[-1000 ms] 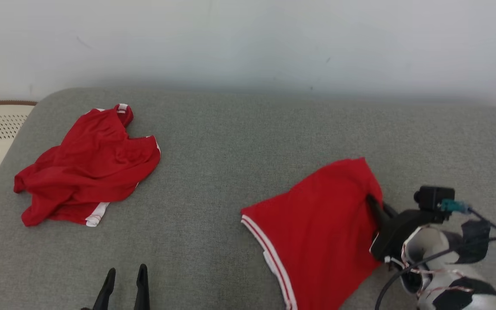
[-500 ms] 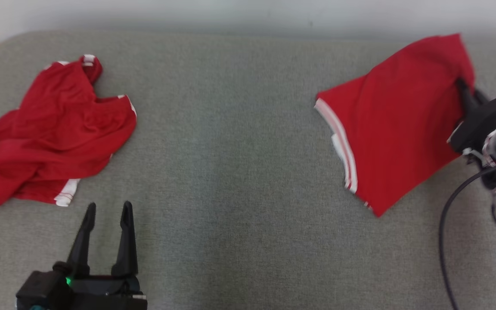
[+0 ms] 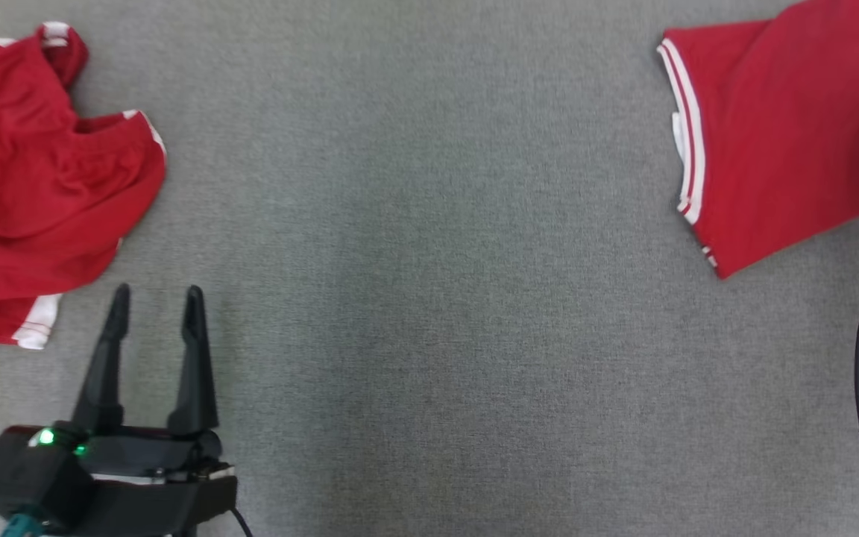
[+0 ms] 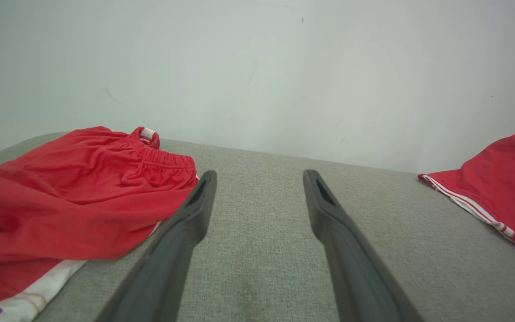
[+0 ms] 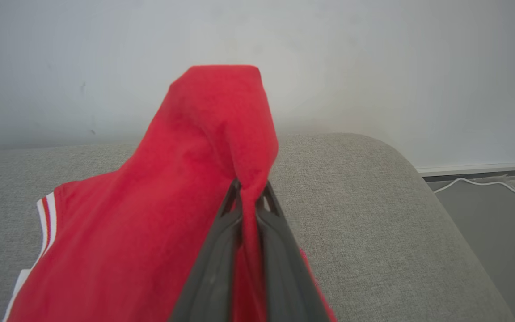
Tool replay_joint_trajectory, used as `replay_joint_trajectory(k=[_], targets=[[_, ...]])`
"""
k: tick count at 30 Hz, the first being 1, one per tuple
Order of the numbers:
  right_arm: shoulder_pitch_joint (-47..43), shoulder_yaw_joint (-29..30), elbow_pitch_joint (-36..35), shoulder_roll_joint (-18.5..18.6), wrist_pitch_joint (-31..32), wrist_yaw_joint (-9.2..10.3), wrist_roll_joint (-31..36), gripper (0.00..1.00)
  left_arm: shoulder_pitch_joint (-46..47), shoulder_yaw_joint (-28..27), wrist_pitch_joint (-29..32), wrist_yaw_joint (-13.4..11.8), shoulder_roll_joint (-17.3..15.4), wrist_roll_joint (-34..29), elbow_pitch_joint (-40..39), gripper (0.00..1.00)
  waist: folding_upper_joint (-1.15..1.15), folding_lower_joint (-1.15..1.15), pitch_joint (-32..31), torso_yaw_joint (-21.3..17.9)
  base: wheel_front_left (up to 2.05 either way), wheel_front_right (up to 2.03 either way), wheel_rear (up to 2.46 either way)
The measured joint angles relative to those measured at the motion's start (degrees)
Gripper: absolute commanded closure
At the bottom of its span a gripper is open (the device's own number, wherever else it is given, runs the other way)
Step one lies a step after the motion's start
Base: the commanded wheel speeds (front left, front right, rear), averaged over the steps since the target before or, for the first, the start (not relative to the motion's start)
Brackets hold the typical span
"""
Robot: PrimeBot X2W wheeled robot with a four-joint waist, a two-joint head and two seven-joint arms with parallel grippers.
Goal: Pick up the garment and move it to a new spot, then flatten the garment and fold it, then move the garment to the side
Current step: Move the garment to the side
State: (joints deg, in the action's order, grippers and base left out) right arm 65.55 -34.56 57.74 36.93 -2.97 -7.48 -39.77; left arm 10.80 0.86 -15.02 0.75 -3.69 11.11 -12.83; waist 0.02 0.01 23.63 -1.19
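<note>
On your grey fabric cushion (image 3: 429,298), the folded red white-striped garment (image 3: 795,127) at far right is cut off by the head view's edge, as is the crumpled red garment (image 3: 34,179) at left. Your right gripper (image 5: 249,190) pinches the folded one's raised edge. Your left gripper (image 3: 155,294) sits beside the crumpled one, jaws spread, holding nothing.

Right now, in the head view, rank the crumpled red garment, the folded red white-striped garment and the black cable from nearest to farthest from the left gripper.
1. The crumpled red garment, just left of the left gripper.
2. The folded red white-striped garment, far across at the upper right.
3. The black cable, at the right edge.
</note>
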Motion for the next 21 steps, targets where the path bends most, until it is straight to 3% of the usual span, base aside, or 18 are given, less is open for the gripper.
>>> replay_joint_trajectory(k=[14,21], targets=[[5.48,-2.16,4.99,4.63,-0.65,-0.01,0.75,1.00,-1.24,-1.49,0.01,0.10,-0.18,-1.12,-4.49,0.00,0.00,-0.01,1.81,-1.16,0.00,0.00,0.00],[6.49,-4.20,6.36,4.20,-1.43,-0.01,1.09,1.00,-1.57,-1.66,0.01,-0.01,-0.36,-1.62,-4.82,0.00,-0.01,-0.01,1.77,-1.71,0.00,0.00,0.00]])
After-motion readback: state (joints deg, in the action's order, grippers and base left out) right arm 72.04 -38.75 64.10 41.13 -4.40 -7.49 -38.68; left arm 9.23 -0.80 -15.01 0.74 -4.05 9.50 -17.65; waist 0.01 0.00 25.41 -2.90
